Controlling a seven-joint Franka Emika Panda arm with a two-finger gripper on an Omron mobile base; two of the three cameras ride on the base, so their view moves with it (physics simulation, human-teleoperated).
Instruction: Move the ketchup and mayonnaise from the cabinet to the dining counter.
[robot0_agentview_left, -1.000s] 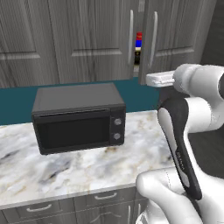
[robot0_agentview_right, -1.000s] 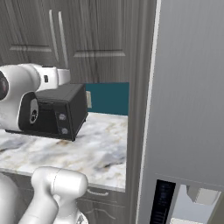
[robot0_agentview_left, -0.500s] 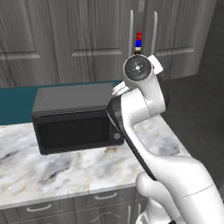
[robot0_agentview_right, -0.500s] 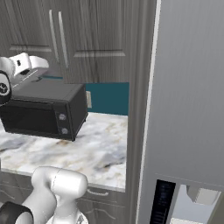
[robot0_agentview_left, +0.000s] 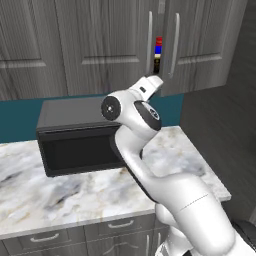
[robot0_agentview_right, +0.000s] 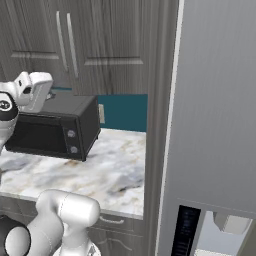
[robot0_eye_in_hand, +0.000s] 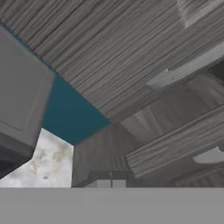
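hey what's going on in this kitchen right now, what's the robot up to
The white arm is raised in front of the grey wall cabinet, above the black microwave on the marble counter. Its hand is shut and holds nothing. The cabinet doors stand slightly ajar, and through the gap between the silver handles you can glimpse something red above something blue and cream. Nothing has been taken out yet.

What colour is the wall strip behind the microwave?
Teal: the wall strip behind the black microwave shows best in the left base view.
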